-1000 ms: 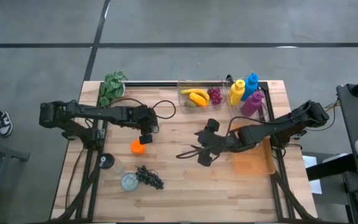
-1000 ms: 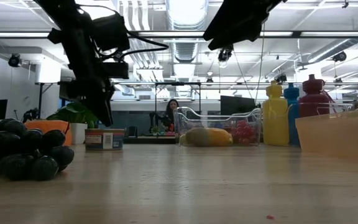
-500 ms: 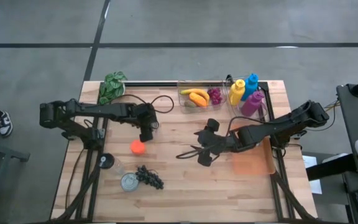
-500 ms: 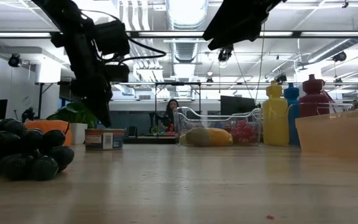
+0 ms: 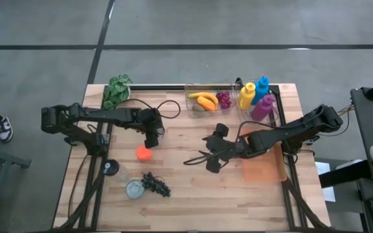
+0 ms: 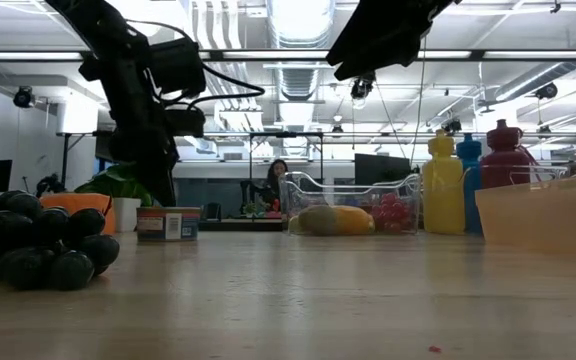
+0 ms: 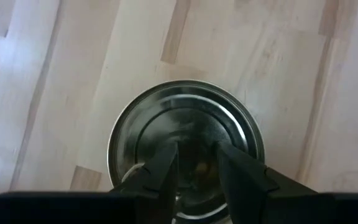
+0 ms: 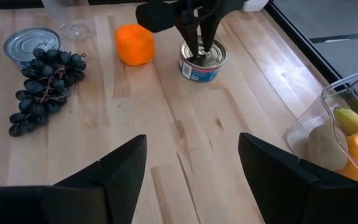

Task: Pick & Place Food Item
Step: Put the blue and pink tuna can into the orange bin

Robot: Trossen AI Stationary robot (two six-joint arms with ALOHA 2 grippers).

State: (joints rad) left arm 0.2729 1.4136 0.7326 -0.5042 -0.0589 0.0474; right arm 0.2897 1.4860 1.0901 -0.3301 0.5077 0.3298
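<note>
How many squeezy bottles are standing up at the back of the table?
3: the yellow bottle, the blue bottle and the magenta bottle, clustered at the table's far right corner. Another could hide behind them.

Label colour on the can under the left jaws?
Blue with a red band on the can; right wrist view shows it best.

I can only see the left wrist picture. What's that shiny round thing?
Observer: A can with a blue label, standing upright on the table.
Operator: Is any food near it?
Observer: Yes, an orange sits beside it, not touching.
Operator: Where's the other arm?
Observer: The right gripper hangs open over mid-table, holding nothing.
</note>
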